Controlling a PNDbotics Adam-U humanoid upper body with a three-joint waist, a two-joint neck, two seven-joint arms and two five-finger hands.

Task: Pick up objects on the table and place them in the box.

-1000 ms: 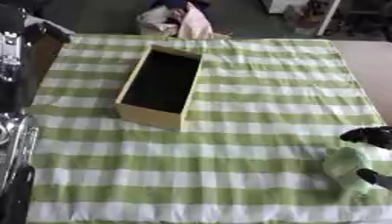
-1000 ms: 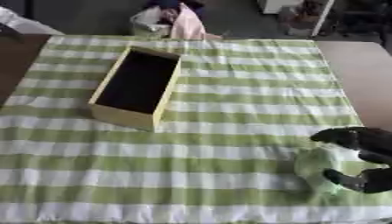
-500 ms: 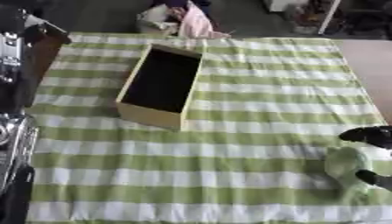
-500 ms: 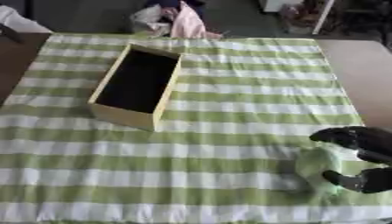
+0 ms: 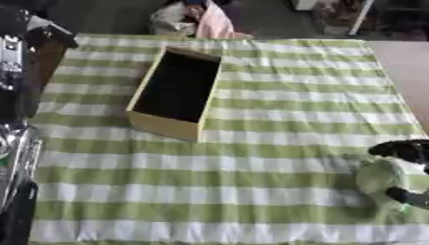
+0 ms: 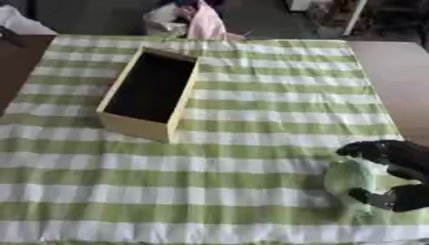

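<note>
Pale green object hasn't moved, lower right of frame.
Your right hand stays with fingers curled round it; box waits upper left.

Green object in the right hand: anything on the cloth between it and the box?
Nothing visible. The right hand is curled round the pale green object, and only bare checked cloth lies between it and the open box.

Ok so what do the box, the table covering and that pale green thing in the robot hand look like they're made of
The box looks like pale unfinished wood or thick board: flat matte walls, straight edges, dark inside. The table covering is cloth, a green and white check that lies slightly rumpled. The pale green object, which the right robot hand curls round, looks smooth and rounded, perhaps plastic; that stays uncertain.
</note>
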